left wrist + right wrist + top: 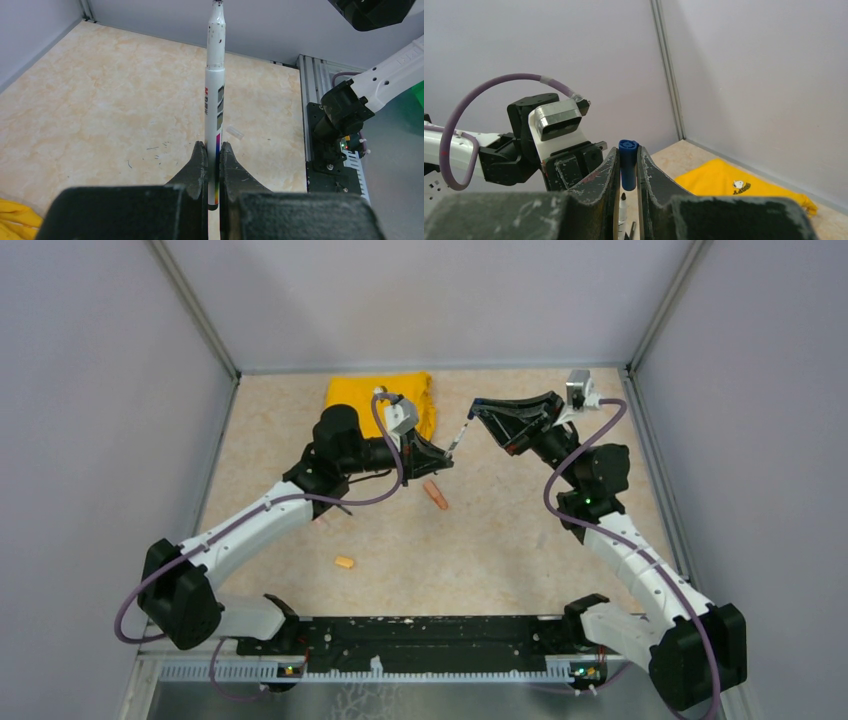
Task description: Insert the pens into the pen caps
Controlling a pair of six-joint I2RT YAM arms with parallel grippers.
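Note:
My left gripper [213, 147] is shut on the lower end of a thin silver-white pen [215, 95], whose dark tip points away from the fingers. In the top view this pen [459, 438] reaches from my left gripper [443, 456] up toward my right gripper [477, 410]. My right gripper [628, 155] is shut on a dark blue cap [628, 162]. The pen tip [623, 199] sits just below the cap's open end with a small gap between them. An orange marker [435, 494] and a light orange cap [344, 562] lie on the table. The thin dark pen lies on the table, partly hidden beneath my left arm.
A folded yellow cloth [383, 400] lies at the back of the table, and shows in the right wrist view [734, 185]. A small clear tube [234, 132] lies on the table. Grey walls enclose three sides. A black rail [420, 635] runs along the near edge.

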